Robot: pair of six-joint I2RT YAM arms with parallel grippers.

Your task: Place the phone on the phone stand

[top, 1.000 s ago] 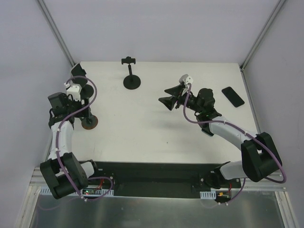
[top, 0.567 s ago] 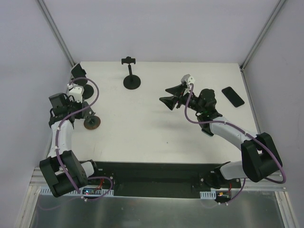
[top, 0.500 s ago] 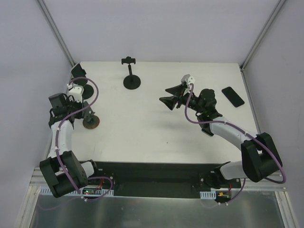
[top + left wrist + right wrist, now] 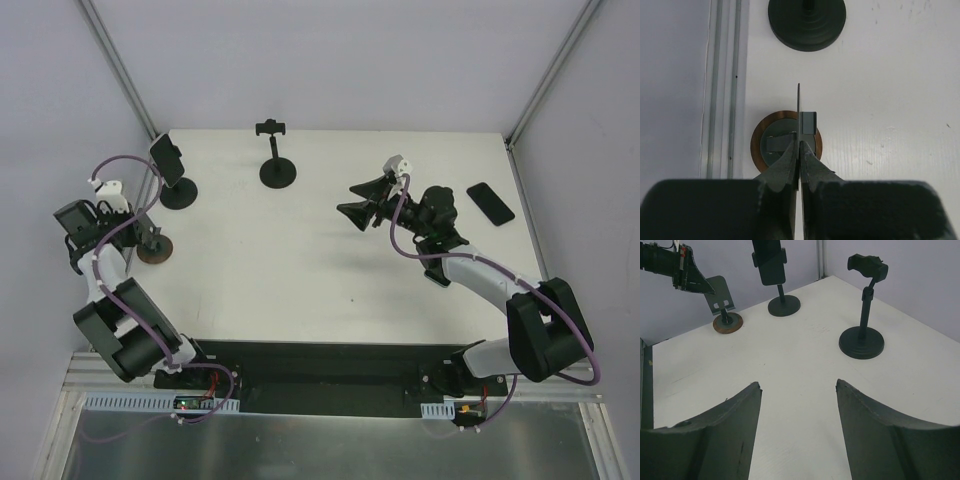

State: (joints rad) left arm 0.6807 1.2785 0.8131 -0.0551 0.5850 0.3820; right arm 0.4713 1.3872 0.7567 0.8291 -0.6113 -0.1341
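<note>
The phone (image 4: 490, 203) is a black slab lying flat at the table's right side, away from both grippers. An empty clamp stand (image 4: 272, 150) (image 4: 867, 270) rises at the back middle. At the left edge stands a small stand with a brown round base (image 4: 153, 250) (image 4: 760, 145) and a thin grey plate (image 4: 807, 122) (image 4: 720, 300). My left gripper (image 4: 140, 228) (image 4: 800, 145) is shut on that plate's edge. My right gripper (image 4: 352, 200) (image 4: 797, 385) hangs open and empty above the table's middle, pointing left.
A taller stand (image 4: 170, 165) (image 4: 769, 262) at the back left holds a dark phone-like slab in its clamp; its round base (image 4: 806, 22) lies just beyond the small stand. The table's left rail (image 4: 722, 85) runs close beside the left gripper.
</note>
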